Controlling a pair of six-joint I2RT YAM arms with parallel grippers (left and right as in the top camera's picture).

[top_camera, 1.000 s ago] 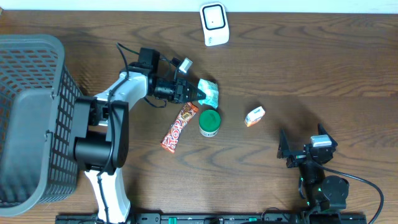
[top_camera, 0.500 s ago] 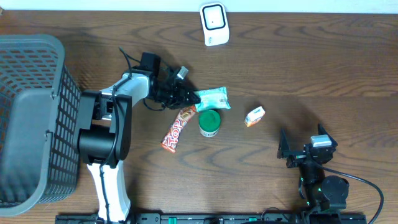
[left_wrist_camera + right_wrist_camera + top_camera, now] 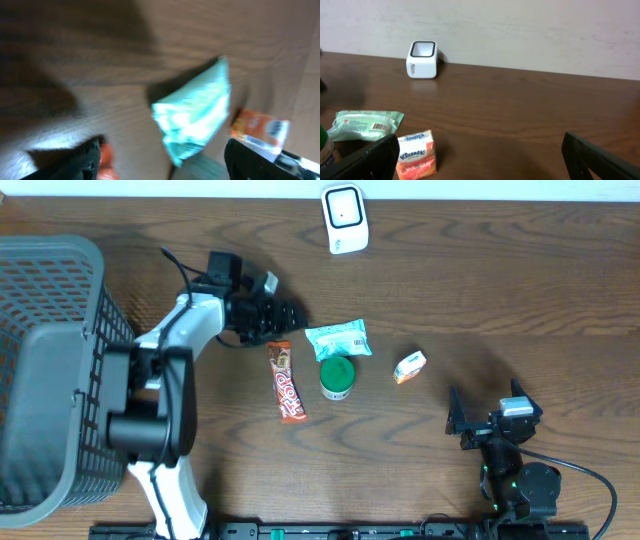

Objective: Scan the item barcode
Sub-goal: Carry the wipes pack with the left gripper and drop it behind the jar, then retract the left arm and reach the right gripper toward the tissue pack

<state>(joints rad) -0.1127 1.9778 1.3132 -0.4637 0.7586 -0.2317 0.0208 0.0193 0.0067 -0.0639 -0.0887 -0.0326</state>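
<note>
Left hand (image 3: 293,312) open, empty, just beside teal pack (image 3: 338,339) on tabletop (image 3: 520,290). Right hand (image 3: 484,418) wide open, empty.

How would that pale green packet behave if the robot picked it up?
The pale green packet looks like soft, creased film, so it would probably flop and crumple rather than stay stiff. It lies flat, so rolling seems unlikely. Being thin, it is likely light, and its bright wrapper might slip.

L gripper (image 3: 296,313), R gripper (image 3: 480,157): jaws wide
</note>
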